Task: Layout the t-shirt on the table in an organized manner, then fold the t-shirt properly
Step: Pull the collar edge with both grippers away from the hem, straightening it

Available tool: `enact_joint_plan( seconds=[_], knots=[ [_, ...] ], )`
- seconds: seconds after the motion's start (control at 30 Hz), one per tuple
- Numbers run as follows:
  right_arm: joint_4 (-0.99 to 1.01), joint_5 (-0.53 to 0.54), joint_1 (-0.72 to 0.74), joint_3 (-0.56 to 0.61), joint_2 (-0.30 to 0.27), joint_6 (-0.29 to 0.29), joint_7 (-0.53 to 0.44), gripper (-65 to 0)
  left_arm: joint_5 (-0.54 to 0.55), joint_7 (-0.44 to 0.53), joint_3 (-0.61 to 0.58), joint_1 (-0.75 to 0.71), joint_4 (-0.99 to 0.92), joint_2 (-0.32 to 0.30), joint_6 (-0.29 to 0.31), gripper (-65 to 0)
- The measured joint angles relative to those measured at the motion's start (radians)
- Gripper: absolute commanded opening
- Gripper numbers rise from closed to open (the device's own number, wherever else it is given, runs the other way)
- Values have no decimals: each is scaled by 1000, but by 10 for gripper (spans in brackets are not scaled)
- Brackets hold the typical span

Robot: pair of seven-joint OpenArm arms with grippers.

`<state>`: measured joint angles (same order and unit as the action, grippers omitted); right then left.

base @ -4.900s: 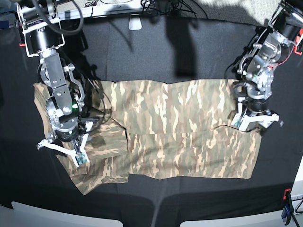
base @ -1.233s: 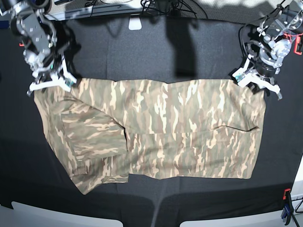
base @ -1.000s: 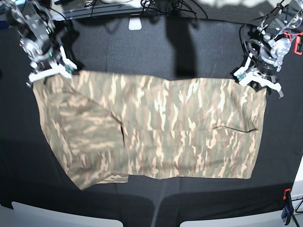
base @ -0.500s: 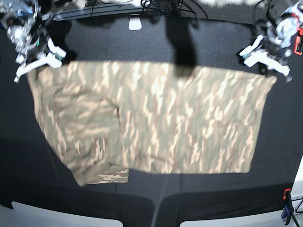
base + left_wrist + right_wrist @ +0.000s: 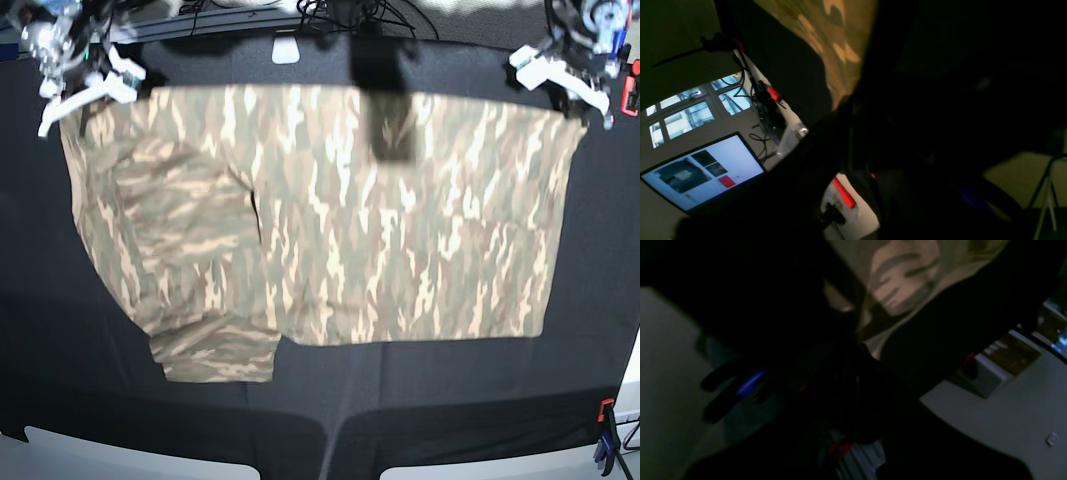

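The t-shirt (image 5: 330, 220) is soft, matt cloth with a printed camouflage pattern — no sheen anywhere, and its surface shows only gentle creases. Under it, the table (image 5: 450, 400) is covered in a black fabric that looks dull and slightly napped, soaking up the light. The brackets on the right gripper (image 5: 85, 85) and the left gripper (image 5: 560, 75) look like smooth white plastic with a faint gloss. Low at the table edge, a clamp (image 5: 604, 432) looks like blue and orange plastic.

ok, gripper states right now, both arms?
Left gripper: shut on the t-shirt, top corner.
Right gripper: shut on the t-shirt's other top corner.
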<state>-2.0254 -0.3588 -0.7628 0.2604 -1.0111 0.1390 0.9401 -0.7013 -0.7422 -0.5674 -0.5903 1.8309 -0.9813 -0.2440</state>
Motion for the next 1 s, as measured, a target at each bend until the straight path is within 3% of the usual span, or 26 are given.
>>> enact_joint_plan(
  seconds=[0.2, 0.67, 0.77, 0.93, 1.0],
  knots=[
    [-3, -144, -108, 0, 0, -35, 35, -650, -3, 1, 1, -53, 0, 0, 0, -650],
    [-4, -174, -258, -2, -3, -85, 44, -650, -63, -25, 5, -137, 1, -2, -6, -650],
    [-4, -178, -261, -2, -3, -131, 45, -650, -82, -25, 5, -143, 1, -3, -7, -650],
    [-5, -218, -260, -3, -4, -140, 33, -650, -82, -25, 5, -141, 1, -3, -7, -650],
    [-5, -228, -260, -3, -4, -195, 26, -650, -82, -25, 5, -141, 1, -3, -7, -650]
  ],
)
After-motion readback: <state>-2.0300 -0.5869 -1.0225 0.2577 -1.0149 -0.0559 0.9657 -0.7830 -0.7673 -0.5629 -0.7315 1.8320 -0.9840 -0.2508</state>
